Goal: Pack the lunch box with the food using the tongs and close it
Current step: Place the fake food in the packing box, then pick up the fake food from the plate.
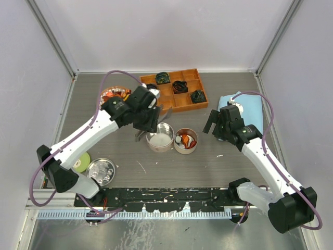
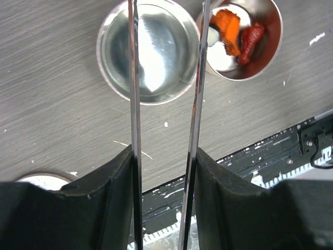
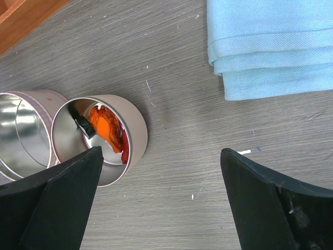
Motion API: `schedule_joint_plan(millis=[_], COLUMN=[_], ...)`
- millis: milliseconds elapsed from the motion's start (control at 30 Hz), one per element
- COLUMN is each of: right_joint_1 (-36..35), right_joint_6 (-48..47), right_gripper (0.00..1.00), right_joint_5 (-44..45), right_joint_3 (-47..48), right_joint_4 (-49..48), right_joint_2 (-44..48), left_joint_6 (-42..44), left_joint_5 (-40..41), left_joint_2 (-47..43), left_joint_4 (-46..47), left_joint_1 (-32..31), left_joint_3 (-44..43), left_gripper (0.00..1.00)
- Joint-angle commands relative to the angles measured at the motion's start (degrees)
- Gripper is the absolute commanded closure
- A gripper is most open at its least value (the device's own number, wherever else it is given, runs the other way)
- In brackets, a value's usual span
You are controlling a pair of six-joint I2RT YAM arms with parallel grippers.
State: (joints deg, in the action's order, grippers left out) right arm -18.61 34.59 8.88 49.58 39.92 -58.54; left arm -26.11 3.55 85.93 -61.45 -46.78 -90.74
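My left gripper [image 2: 165, 151] [image 1: 148, 124] is shut on the tongs [image 2: 135, 104], one finger pressing on each thin silver arm. The arms run out over the empty tin [image 2: 150, 49] [image 1: 160, 137] and the rim of the tin beside it [image 2: 263, 57] [image 1: 186, 148]. That second tin holds the food [image 2: 231, 26] [image 3: 106, 130], orange and red chunks, plus a small dark piece. The tong tips are out of the wrist view. To the right of the tins my right gripper [image 3: 162, 151] [image 1: 216, 125] hangs open above bare table, holding nothing.
An orange tray [image 1: 179, 96] with dark coiled lumps stands at the back. A plate with orange bits [image 1: 115, 94] lies behind my left arm. A round metal lid [image 1: 102, 170] and a green roll [image 1: 80, 162] sit near left. A folded blue cloth [image 1: 250, 112] [image 3: 270, 47] lies at right.
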Motion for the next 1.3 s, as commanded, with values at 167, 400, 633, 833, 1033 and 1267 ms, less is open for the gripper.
schedule_joint_plan(millis=[167,400,633,833,1033,1267], right_joint_1=[0.19,0.17,0.22,0.21,0.18,0.20], right_joint_6=[0.40,0.34,0.22,0.06,-0.13,-0.33], right_gripper=[0.00,0.00,0.00,0.00,0.00,0.00], right_joint_5=[0.18,0.17,0.34,0.44,0.51,0.61], right_joint_3=[1.70,1.72,1.61,1.73,1.84,1.58], right_joint_4=[-2.22,-2.22,-2.13,-2.17,-2.13,-2.13], right_joint_2=[-0.50,-0.59,-0.56,-0.90,-1.34,-1.26], left_joint_6=[1.26,2.16,3.81,4.61,4.84,7.67], left_joint_5=[-1.91,-2.97,-5.38,-6.72,-6.11,-3.68], left_joint_2=[-6.56,-4.91,-0.09,6.24,13.36,20.34], left_joint_4=[3.42,3.00,3.74,4.38,3.27,1.17], left_joint_1=[13.70,23.57,28.34,32.02,33.22,33.75], left_joint_3=[3.93,3.34,0.19,-4.22,-9.67,-15.94], left_gripper=[0.56,0.56,0.55,0.54,0.56,0.56])
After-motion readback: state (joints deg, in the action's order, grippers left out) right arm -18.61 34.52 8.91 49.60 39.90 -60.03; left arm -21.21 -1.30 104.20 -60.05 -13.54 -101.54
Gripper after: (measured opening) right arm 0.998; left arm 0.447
